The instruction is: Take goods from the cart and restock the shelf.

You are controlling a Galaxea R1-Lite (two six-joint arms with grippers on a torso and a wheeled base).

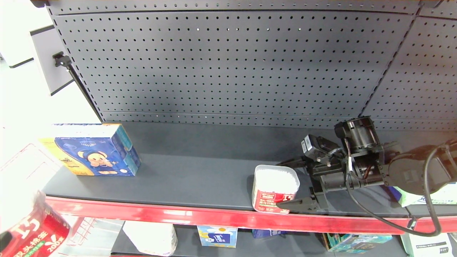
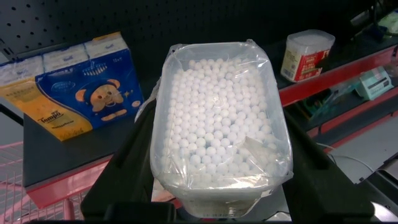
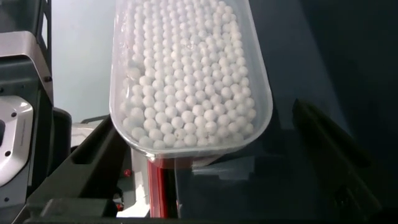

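Note:
A clear tub of cotton swabs with a red label stands near the shelf's front edge, right of centre. My right gripper straddles it, open; in the right wrist view the tub sits between the fingers, with a gap on one side. A second, film-wrapped tub of cotton swabs is clamped in my left gripper, shut on its sides. That tub shows at the lower left of the head view, below and in front of the shelf's left end.
A blue and yellow tissue pack lies at the shelf's left end. Between it and the standing tub the grey deck is bare. A perforated back panel closes the rear. The red price rail runs along the front; more goods sit below.

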